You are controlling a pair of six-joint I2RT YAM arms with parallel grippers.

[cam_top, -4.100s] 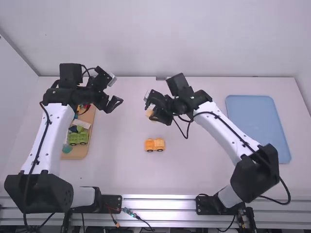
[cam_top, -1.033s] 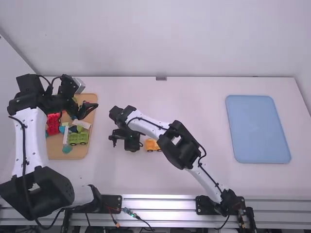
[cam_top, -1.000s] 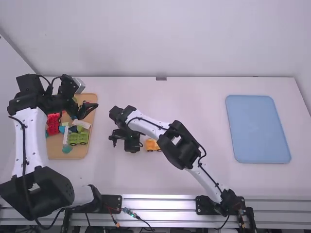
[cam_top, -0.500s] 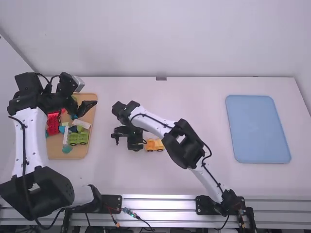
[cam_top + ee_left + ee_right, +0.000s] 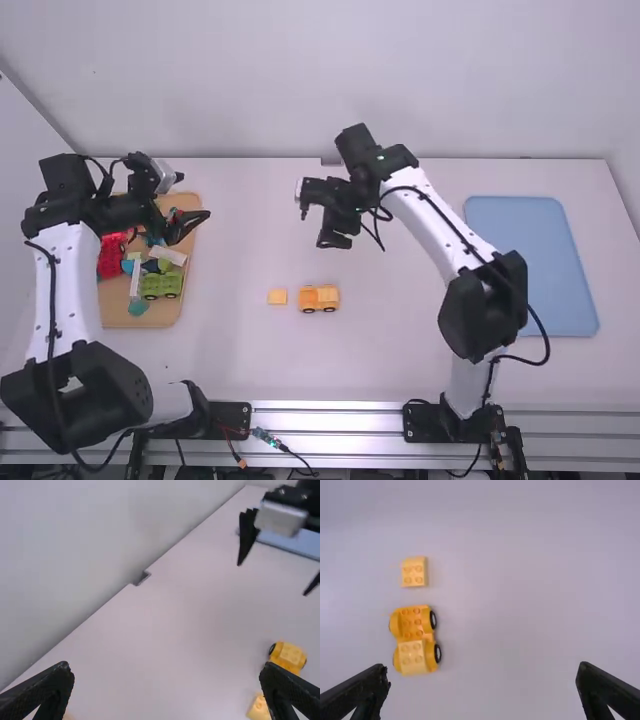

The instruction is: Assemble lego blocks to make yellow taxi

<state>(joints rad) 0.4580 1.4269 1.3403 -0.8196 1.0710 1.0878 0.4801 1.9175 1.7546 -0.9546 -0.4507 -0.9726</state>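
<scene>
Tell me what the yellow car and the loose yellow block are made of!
The car looks like smooth, hard plastic, with round bumps on top. Its black wheels could be plastic or rubber. The loose block seems like smooth plastic too, with the same bumps.

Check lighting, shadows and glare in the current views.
High view: fairly even light over the table, bright reflections on the metal rail; right wrist view: faint, soft shadow beside the loose yellow block; left wrist view: wall softly shaded, no harsh glare.
</scene>
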